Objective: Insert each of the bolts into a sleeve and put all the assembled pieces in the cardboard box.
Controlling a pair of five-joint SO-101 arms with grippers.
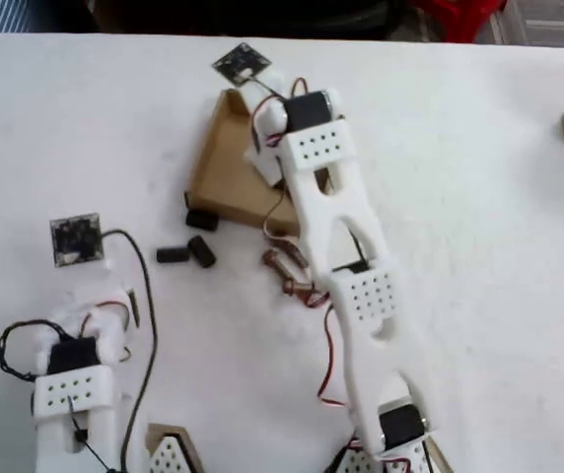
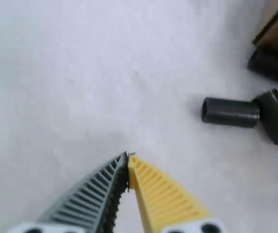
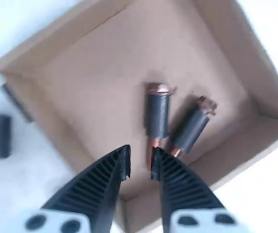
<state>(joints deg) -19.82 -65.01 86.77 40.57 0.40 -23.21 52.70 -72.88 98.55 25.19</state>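
The task looks partly done. Two assembled pieces (image 3: 157,116), each a dark sleeve with a copper bolt through it, lie side by side on the floor of the cardboard box (image 1: 225,169), which sits toward the far edge of the table (image 1: 479,197), about midway along it. The right gripper (image 3: 140,162) hangs above the box with its jaws a little apart and nothing between them. Three empty sleeves (image 1: 173,255) are left on the table: one just beside the box's near wall, and two touching each other slightly nearer the front edge. Copper-coloured bolts (image 1: 282,261) lie near the table's middle, partly hidden under the right arm, so their number cannot be told. The left gripper (image 2: 128,165) is near the front left corner, jaws together and empty, apart from the sleeves. At least these pairings and their boxing appear to remain.
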